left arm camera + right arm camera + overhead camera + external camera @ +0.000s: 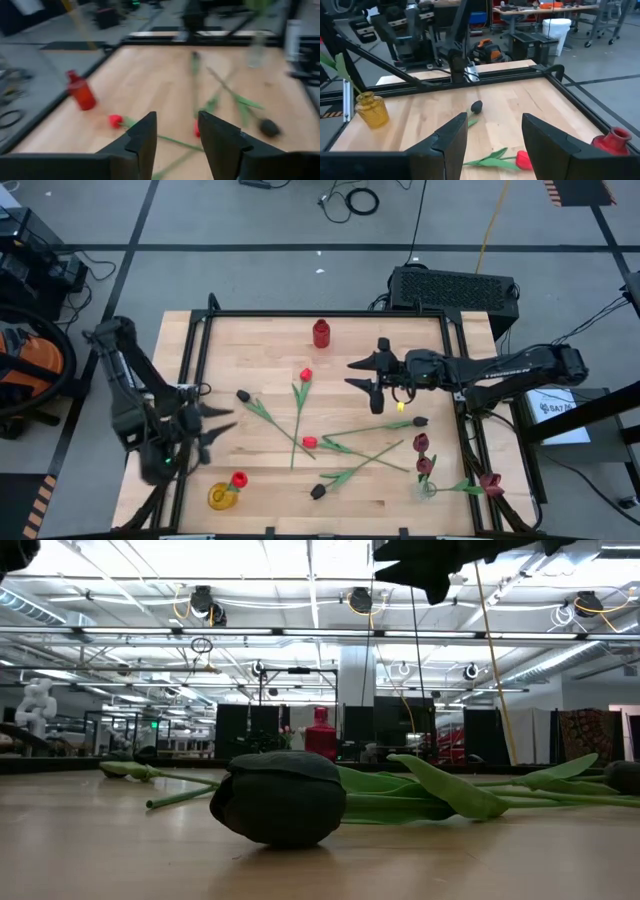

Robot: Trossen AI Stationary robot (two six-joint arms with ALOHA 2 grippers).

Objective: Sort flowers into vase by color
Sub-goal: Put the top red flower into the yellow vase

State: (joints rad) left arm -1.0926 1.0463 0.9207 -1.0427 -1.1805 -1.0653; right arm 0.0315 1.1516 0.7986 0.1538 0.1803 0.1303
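Both claws apart, empty — yellow vase (222, 496) holds red tulip (239, 479); clear vase (427, 488) maroon tulips (421, 444).

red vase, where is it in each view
High view: red vase at the table's far edge, centre.
Low view: red vase in the distance, centre, behind the black tulip.
Left wrist view: left.
Right wrist view: lower right corner.
Shared landmark: the wooden table.

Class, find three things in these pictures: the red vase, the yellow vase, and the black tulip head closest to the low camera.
red vase (321, 333), high view, on its body.
yellow vase (372, 109), right wrist view, on its glass belly.
black tulip head (279, 798), low view, on the middle of the bloom.
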